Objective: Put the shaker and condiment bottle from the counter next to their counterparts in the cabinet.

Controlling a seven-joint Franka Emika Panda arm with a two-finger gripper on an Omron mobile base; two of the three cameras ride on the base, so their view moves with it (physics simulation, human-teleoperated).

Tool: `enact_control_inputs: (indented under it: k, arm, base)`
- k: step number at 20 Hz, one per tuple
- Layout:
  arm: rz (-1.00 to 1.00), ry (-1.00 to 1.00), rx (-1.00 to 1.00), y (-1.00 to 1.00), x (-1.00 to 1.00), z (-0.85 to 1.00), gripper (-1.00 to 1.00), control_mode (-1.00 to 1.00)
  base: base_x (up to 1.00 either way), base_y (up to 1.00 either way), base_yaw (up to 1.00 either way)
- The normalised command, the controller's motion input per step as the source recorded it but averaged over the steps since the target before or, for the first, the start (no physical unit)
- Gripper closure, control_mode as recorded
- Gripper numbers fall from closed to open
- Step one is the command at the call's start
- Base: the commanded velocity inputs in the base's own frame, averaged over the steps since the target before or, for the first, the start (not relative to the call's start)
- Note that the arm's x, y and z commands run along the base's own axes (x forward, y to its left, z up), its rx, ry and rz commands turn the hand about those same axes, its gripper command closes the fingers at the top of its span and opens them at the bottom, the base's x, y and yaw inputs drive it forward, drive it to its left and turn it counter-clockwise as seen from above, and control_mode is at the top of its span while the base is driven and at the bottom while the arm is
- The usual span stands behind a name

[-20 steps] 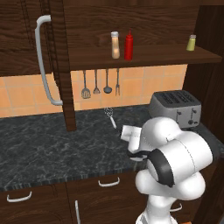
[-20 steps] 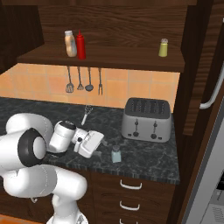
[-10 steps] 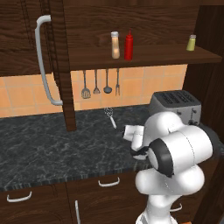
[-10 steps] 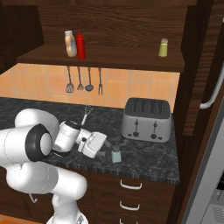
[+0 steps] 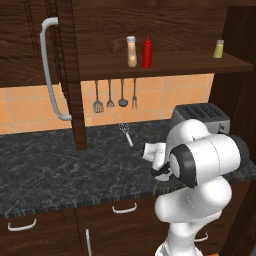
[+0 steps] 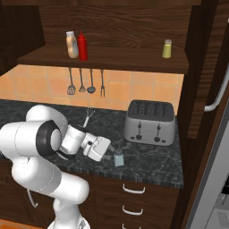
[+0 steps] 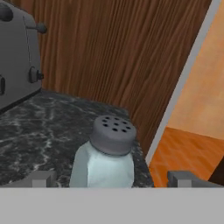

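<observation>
Shaker [image 7: 105, 153] pickup underway; am lining gripper [image 7: 111, 178] up, jaws spread wide either side, nothing pinched. Bottle [image 6: 71, 44] sitting shelved by red squeeze bottle [image 6: 82, 45]. Next: advancing, then squeezing below cap.

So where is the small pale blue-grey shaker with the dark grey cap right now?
In the right base view the small pale blue-grey shaker with the dark grey cap stands upright near the black stone counter's front edge, in front of the silver toaster, just beyond the open gripper.
</observation>
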Motion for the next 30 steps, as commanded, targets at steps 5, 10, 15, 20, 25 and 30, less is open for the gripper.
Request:
enact_control_inputs:
  k: [5,10,15,20,25,30]
  arm:
    - [0.00,0.00,0.01,-0.16,0.03,-0.16,-1.00,-1.00]
    - [0.00,0.00,0.02,-0.37,0.00,-0.15,-1.00,-1.00]
    - [0.00,0.00,0.00,-0.35,0.00,-0.21,-1.00,-1.00]
    - [0.00,-0.05,0.04,-0.37,-0.17,-0.03,1.00,-1.00]
    - [0.06,-0.18,0.04,-0.13,-0.97,0.41,1.00,-1.00]
    - [0.07,-0.16,0.00,0.04,-0.89,0.63,1.00,-1.00]
  base:
    - [0.00,0.00,0.00]
    - [0.00,0.00,0.00]
    - [0.00,0.00,0.00]
    - [0.00,0.00,0.00]
    - [0.00,0.00,0.00]
    - [0.00,0.00,0.00]
